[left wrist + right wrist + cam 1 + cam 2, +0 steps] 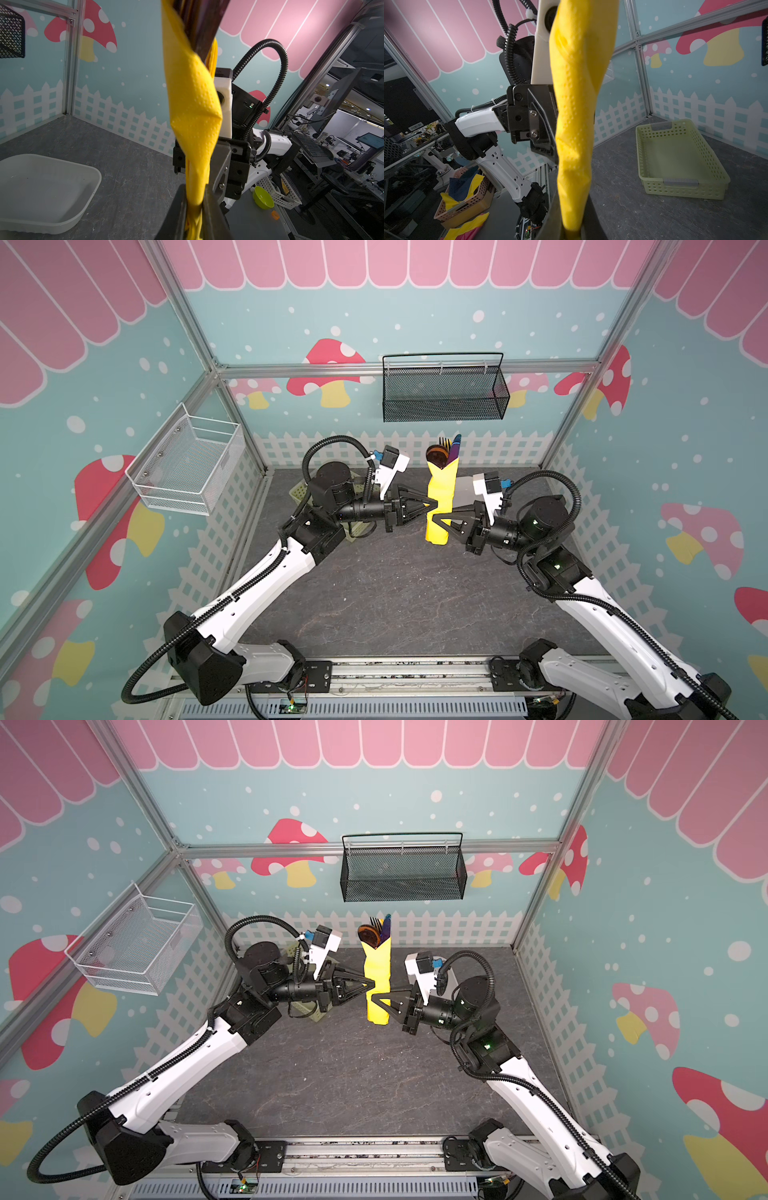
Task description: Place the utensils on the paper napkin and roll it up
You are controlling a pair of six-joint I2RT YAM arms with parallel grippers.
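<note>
A yellow paper napkin [441, 497] is held upright as a tight roll above mid-bench, toward the back, with the utensils [444, 450] poking out of its top end: a dark spoon bowl, black fork tines and a purple knife tip. Your left fingers [431, 503] are clenched on the roll at about mid-height, and your right fingers [444, 515] are clenched on it just below, from the opposite side. Its lower end is clear of the bench [395, 605]. The wide near half of the dark grey bench lies open. At the back left, behind the left arm, sits a pale green basket [679, 158], showing only its bare floor. At the back right sits a white tray [41, 187], also showing a bare floor. A black mesh basket [444, 393] hangs on the back wall, and a white wire basket [187, 464] hangs on the left wall.
</note>
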